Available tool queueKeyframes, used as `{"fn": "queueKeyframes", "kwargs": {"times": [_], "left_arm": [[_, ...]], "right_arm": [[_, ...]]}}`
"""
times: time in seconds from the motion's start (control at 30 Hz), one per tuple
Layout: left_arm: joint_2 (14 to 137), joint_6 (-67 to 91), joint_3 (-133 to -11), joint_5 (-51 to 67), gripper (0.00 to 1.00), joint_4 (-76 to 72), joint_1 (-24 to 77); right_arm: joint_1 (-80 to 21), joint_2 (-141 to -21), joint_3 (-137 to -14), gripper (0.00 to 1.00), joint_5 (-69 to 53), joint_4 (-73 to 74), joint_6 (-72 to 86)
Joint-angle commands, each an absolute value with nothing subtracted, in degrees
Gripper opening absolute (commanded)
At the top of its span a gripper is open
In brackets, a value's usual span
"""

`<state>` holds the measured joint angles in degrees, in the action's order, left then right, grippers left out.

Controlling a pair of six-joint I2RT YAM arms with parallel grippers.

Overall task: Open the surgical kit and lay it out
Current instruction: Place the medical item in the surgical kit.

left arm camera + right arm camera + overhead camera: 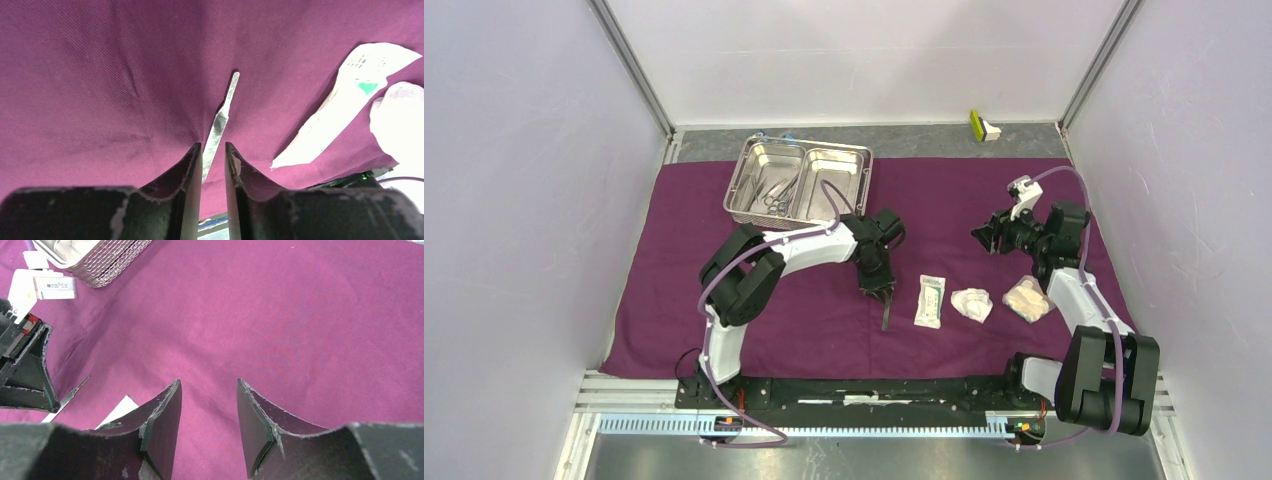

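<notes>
The purple cloth wrap (724, 300) lies spread flat. At its back stands the steel tray (864, 168) with slim metal forceps (776, 195) in its left compartment. My left gripper (880, 291) (214, 146) is down at the cloth, its jaws a narrow gap apart. A scalpel handle lies on the cloth and reaches in between the fingers along the left finger (196, 160), with a gap on the other side. To its right lie the white sealed packet (930, 301) and two gauze wads (971, 304) (1027, 298). My right gripper (994, 238) (208, 390) hovers open and empty.
A small green and white object (983, 126) sits on the bare table behind the cloth near the back right corner. White walls close in both sides and the back. The sealed packet (345, 105) lies just right of the left gripper.
</notes>
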<state>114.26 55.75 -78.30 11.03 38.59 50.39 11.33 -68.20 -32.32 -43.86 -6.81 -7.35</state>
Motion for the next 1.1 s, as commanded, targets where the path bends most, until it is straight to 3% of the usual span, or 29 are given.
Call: {"fn": "queueKeyframes", "kwargs": {"times": [0.0,0.27,0.37,0.7,0.9,1.07], "left_arm": [[109.99,52.71,-81.39,6.14,0.33,40.43,50.71],[105.65,48.79,-80.82,2.97,0.38,40.09,49.74],[102.81,44.5,-80.51,0.45,0.45,39.68,47.46],[91.95,37.33,-76.07,2.29,0.6,35.88,30.72],[88.04,31.79,-78.7,2.64,0.78,36.7,23.29],[85.46,30.27,-77.98,0.69,0.82,35.98,20.91]], "right_arm": [[9.68,-66.08,-32.83,0.51,-44.65,-7.7,-9.04],[-2.12,-68.47,-34.93,0.5,-40.25,-3.4,-15.95],[-7.35,-69.47,-34.59,0.49,-38.52,-3.6,-18.0],[-23.0,-74.59,-32.87,0.47,-28.25,-4.53,-23.55],[-31.48,-79.48,-34.37,0.45,-20.51,-4.31,-26.51],[-35.01,-82.99,-35.85,0.44,-17.6,-4.13,-27.33]]}}
